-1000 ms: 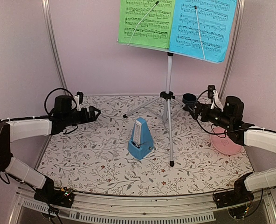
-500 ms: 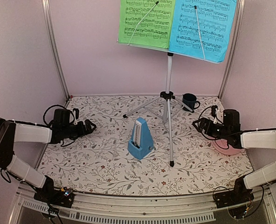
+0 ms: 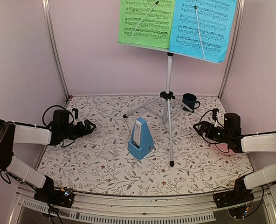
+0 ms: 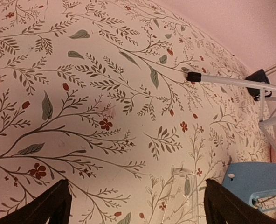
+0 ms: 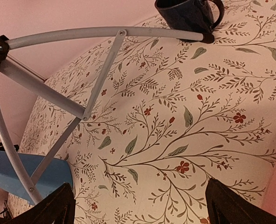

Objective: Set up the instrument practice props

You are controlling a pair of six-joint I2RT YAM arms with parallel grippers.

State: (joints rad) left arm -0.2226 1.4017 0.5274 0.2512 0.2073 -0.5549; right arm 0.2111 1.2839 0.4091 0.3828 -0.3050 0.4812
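Spotting the silver tripod music stand (image 3: 168,93) upright at the back middle of the floral-printed white table (image 3: 96,158), with a green sheet of printed music (image 3: 146,21) and a blue sheet of printed music (image 3: 201,28) side by side on its desk, green to the left. Finding the blue pyramid-shaped metronome (image 3: 140,138) upright just in front of the tripod legs, and a dark blue ceramic mug (image 3: 189,101) by the back right foot. Catching the left gripper (image 3: 87,127) and right gripper (image 3: 198,128) low over the table at either side, well apart from the props, both spread wide and gripping nothing.
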